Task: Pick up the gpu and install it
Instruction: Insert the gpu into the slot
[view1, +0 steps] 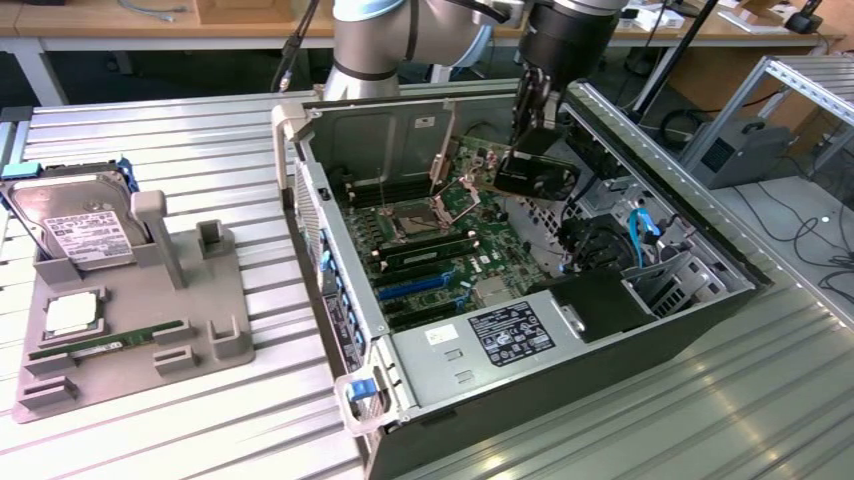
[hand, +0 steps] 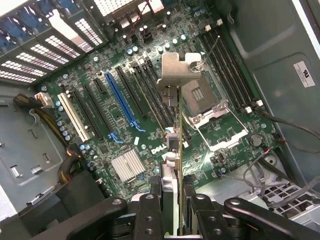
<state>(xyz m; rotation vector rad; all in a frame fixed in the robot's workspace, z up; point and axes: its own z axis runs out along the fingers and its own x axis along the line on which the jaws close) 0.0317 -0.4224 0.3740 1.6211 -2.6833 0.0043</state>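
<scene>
Above the green motherboard (hand: 150, 115) inside the open black computer case (view1: 694, 300), the thin black-shrouded gpu (view1: 534, 178) is gripped edgewise by the gripper (hand: 172, 200); it is judged light, stiff, fragile.

The gpu (view1: 531, 176) is a thin flat expansion card with a black shroud on a green circuit board. In the exterior view it hangs in the air inside the open computer case, toward the far right of the case's interior, above the motherboard and not seated in any slot. It is held on edge, gripped from above at its top. In the wrist view the gpu (hand: 176, 150) is seen edge-on as a narrow vertical strip, green board edge on one side and shroud on the other. Its silver metal bracket, bent at the tip, juts out at the end farthest from the grip.
</scene>
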